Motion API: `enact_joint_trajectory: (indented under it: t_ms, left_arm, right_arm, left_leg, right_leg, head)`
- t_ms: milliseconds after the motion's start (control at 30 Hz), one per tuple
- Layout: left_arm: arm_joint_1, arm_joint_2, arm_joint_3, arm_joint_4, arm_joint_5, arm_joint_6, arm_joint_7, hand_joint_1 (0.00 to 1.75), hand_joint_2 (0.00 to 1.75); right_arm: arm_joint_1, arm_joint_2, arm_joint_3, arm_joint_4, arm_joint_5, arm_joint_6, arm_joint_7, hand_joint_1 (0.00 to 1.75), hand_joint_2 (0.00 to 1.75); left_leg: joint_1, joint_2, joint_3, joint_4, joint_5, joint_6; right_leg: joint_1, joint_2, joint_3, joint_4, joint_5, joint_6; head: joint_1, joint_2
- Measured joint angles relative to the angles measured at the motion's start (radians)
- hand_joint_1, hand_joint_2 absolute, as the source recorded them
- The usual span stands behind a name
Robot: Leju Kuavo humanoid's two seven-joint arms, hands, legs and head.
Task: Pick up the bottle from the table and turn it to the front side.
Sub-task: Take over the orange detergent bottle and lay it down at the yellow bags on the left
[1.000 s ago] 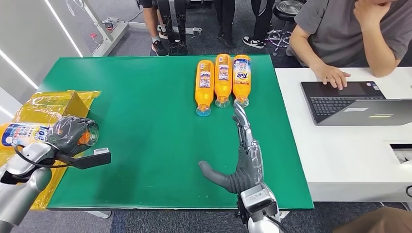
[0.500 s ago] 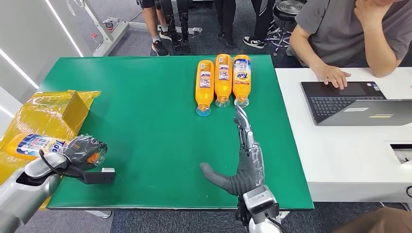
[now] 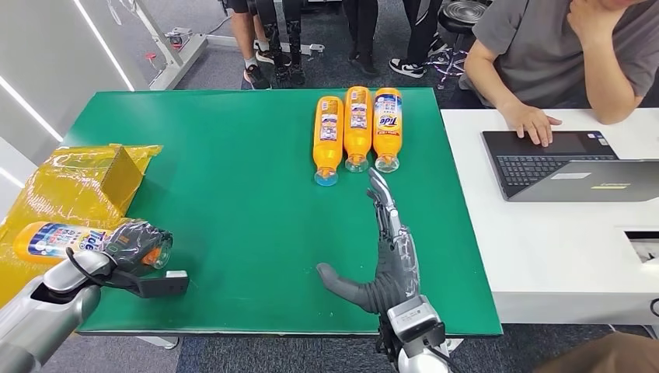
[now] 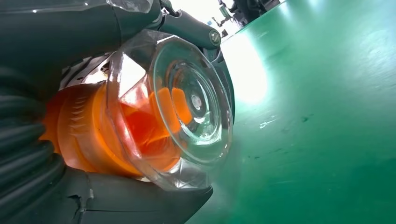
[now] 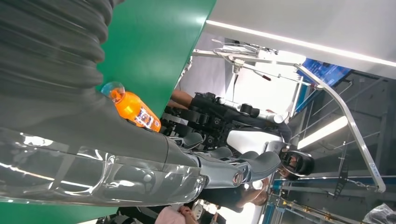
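My left hand point(image 3: 128, 242) grips an orange Tide bottle point(image 3: 58, 239) near its cap end, at the green table's left front edge. The bottle lies level with its label showing and its clear cap point(image 4: 187, 102) pointing right. Three more orange bottles point(image 3: 357, 128) lie side by side at the far right of the green table point(image 3: 233, 171), caps toward me. My right hand point(image 3: 385, 256) is held flat and open over the table, fingers stretched toward those bottles, thumb out to the left, nothing in it. One of the bottles point(image 5: 133, 108) appears past its fingers.
A yellow plastic-wrapped box point(image 3: 85, 175) sits at the table's left edge. To the right stands a white table point(image 3: 544, 249) with a laptop point(image 3: 559, 163); a seated person rests a hand point(image 3: 532, 120) on it. Other people's legs point(image 3: 256, 47) stand beyond the far edge.
My left hand has lowered the held bottle toward the table. My right hand has barely shifted.
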Motion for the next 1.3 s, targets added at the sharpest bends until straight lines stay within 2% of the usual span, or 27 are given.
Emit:
enact_joint_trajectory:
  t_ms: [167,400,600,767,900,1133,1267,1300]
  left_arm:
    - [-0.022,-0.014,-0.007,0.013,0.002,0.040,0.000,1.75,1.75]
    - [-0.094,-0.079,-0.012,0.077,-0.013,0.077,-0.007,1.75,1.75]
    - [-0.155,-0.182,-0.022,0.180,-0.013,0.082,-0.018,1.75,1.75]
    - [-0.176,-0.263,-0.038,0.274,-0.024,0.070,0.010,1.75,1.75]
    - [-0.169,-0.281,-0.040,0.320,-0.019,0.078,0.022,1.75,1.75]
    - [-0.149,-0.283,-0.039,0.338,-0.021,0.117,0.041,1.75,1.75]
    - [-0.136,-0.283,-0.037,0.338,-0.024,0.128,0.055,0.00,1.75]
    - [-0.133,-0.284,-0.037,0.338,-0.027,0.129,0.060,0.00,1.75]
  right_arm:
    - [-0.005,0.000,0.000,0.005,-0.003,-0.002,0.000,0.00,1.75]
    - [-0.012,0.000,0.000,0.015,-0.003,-0.007,-0.001,0.00,1.75]
    - [-0.024,0.000,0.000,0.015,0.000,-0.023,-0.002,0.00,1.75]
    - [-0.031,0.000,0.000,0.014,0.004,-0.031,0.013,0.00,1.75]
    - [-0.032,0.000,0.001,0.015,0.002,-0.019,0.016,0.00,1.75]
    - [-0.045,0.000,0.009,0.027,-0.010,-0.003,0.015,0.00,1.75]
    - [-0.055,-0.001,0.020,0.043,-0.022,0.000,0.011,0.00,1.75]
    - [-0.058,-0.001,0.023,0.049,-0.028,-0.001,0.008,0.00,1.75]
  left_leg:
    - [0.000,-0.001,0.000,0.000,0.000,0.000]
    - [0.000,-0.001,0.000,0.000,0.000,0.000]
    - [0.000,-0.003,0.000,0.000,0.000,0.000]
    - [-0.001,-0.002,0.000,0.000,0.000,0.000]
    - [0.000,-0.001,0.000,0.000,0.000,0.000]
    - [0.000,-0.002,0.001,-0.001,0.000,0.000]
    - [0.000,-0.003,0.002,-0.001,0.000,-0.001]
    - [0.000,-0.003,0.002,-0.001,0.000,-0.001]
  right_leg:
    - [0.000,-0.001,0.000,0.000,0.000,0.000]
    - [0.000,-0.001,0.000,0.000,0.000,0.000]
    - [0.000,-0.003,0.001,0.000,0.000,0.000]
    - [0.000,-0.002,0.001,0.000,0.000,0.000]
    - [0.000,-0.001,0.000,0.000,0.000,0.000]
    - [0.000,-0.002,0.002,0.000,0.000,0.000]
    - [0.000,-0.002,0.003,0.000,0.000,0.000]
    - [0.000,-0.003,0.004,0.000,0.000,0.000]
  head:
    - [0.000,0.000]
    - [0.000,0.000]
    - [0.000,0.000]
    - [0.000,0.000]
    - [0.000,0.000]
    - [0.000,0.000]
    - [0.000,0.000]
    - [0.000,0.000]
